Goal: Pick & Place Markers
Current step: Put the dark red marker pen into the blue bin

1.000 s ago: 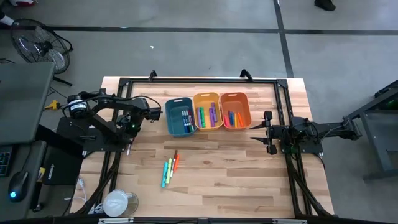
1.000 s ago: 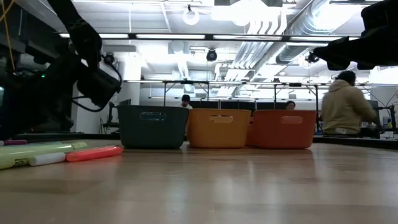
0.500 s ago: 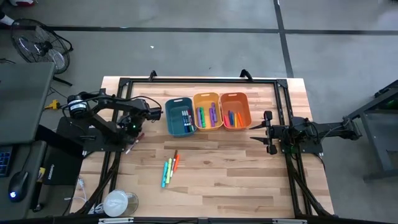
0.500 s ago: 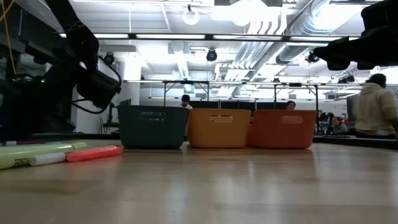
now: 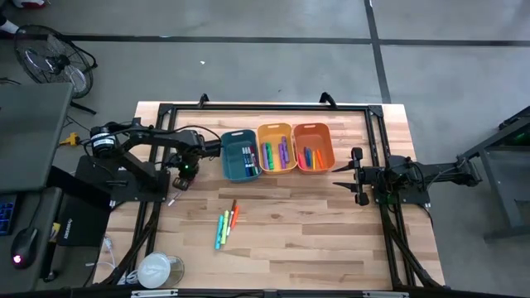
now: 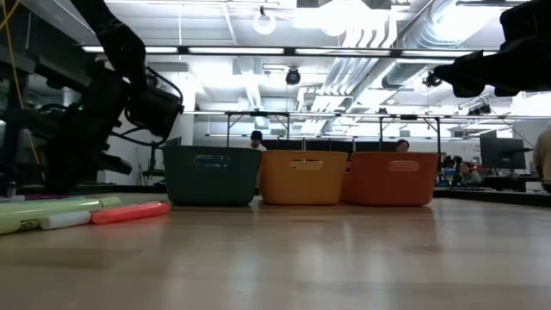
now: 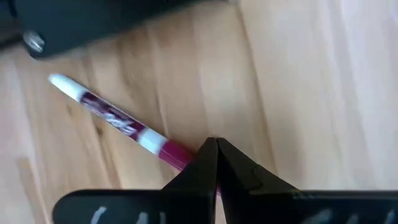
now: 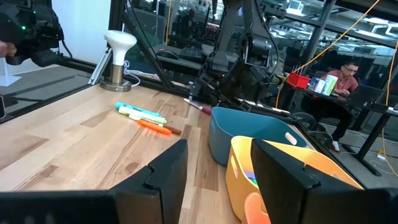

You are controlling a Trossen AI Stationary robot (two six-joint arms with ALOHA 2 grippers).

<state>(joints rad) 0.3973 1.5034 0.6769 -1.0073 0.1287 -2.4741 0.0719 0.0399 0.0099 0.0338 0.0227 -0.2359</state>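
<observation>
Markers (image 5: 225, 223): thin bright sticks; magenta white-capped one (image 7: 118, 121) beneath pressed-together left fingers (image 7: 214, 165); right fingers (image 8: 211, 174) spread.

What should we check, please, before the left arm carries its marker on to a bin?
1. Left gripper shut on the pink marker: ok.
2. Marker clear of the table: cannot tell.
3. Teal bin beside the left gripper, with room inside: ok.
4. Right gripper open, apart from the orange bin: ok.
5. Loose markers lie apart from the left arm's way: ok.
</observation>
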